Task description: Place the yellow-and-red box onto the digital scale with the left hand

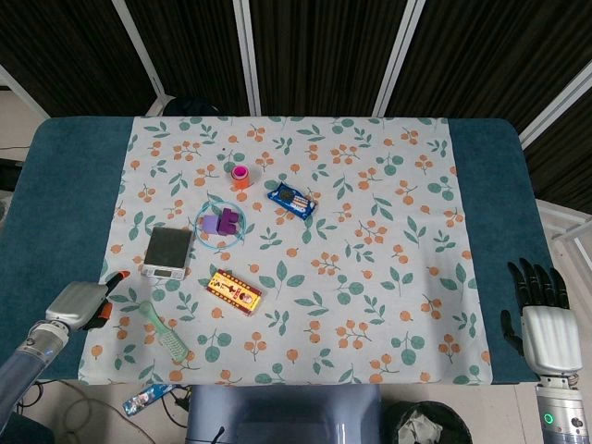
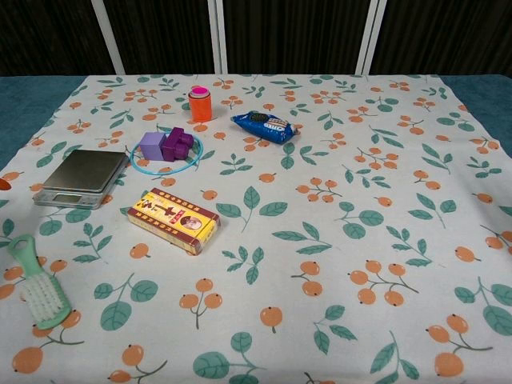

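The yellow-and-red box [image 1: 234, 291] [image 2: 174, 220] lies flat on the floral cloth, just right of and nearer than the digital scale [image 1: 168, 252] [image 2: 82, 178], whose steel pan is bare. My left hand [image 1: 83, 303] hovers at the cloth's left edge, below and left of the scale and well left of the box. It holds nothing and its orange-tipped fingers are apart. One orange fingertip [image 2: 2, 184] peeks in at the chest view's left edge. My right hand [image 1: 541, 319] rests off the table's right front corner, fingers spread and empty.
A green brush [image 1: 164, 331] [image 2: 36, 282] lies between my left hand and the box. Behind the scale are purple blocks [image 1: 220, 222] [image 2: 166, 145] inside a blue ring, an orange bottle [image 1: 240, 176] [image 2: 200, 104] and a blue packet [image 1: 291, 200] [image 2: 266, 126].
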You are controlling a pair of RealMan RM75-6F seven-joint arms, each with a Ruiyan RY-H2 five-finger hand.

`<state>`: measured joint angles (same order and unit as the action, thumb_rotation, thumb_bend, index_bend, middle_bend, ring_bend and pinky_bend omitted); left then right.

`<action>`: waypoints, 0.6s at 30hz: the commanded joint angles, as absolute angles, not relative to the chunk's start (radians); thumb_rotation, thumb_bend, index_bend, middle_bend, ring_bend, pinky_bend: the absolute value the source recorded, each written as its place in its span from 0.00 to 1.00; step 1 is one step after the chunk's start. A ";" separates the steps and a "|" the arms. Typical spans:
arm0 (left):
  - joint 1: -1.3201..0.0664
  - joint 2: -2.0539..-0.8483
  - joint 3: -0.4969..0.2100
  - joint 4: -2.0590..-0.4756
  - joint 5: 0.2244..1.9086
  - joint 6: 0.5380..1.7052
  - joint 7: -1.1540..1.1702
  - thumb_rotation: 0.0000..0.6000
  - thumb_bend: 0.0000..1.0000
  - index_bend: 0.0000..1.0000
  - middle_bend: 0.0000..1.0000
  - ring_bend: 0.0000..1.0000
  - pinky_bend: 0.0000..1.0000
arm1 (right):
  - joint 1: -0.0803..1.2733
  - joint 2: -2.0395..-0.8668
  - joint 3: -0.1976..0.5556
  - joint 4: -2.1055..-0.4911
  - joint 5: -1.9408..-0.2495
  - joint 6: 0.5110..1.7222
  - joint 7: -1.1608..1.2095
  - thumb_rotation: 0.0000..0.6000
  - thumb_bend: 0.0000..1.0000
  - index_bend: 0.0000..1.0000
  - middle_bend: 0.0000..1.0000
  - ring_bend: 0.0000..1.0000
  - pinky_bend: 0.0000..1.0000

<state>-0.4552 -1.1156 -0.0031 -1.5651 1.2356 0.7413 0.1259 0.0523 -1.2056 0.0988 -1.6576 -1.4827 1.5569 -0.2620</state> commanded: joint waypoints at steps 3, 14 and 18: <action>-0.477 -1.141 -0.008 -1.543 1.226 0.737 0.131 1.00 0.66 0.00 0.79 0.78 0.81 | 0.053 -1.209 0.099 -1.657 -1.482 1.556 -0.267 1.00 0.55 0.03 0.07 0.06 0.03; -0.505 -1.136 -0.005 -1.568 1.210 0.737 0.146 1.00 0.66 0.00 0.79 0.77 0.81 | 0.054 -1.213 0.100 -1.654 -1.480 1.555 -0.271 1.00 0.55 0.03 0.07 0.06 0.03; -0.512 -1.142 0.004 -1.564 1.201 0.729 0.154 1.00 0.66 0.00 0.79 0.77 0.81 | 0.053 -1.212 0.101 -1.656 -1.480 1.558 -0.270 1.00 0.55 0.03 0.07 0.06 0.03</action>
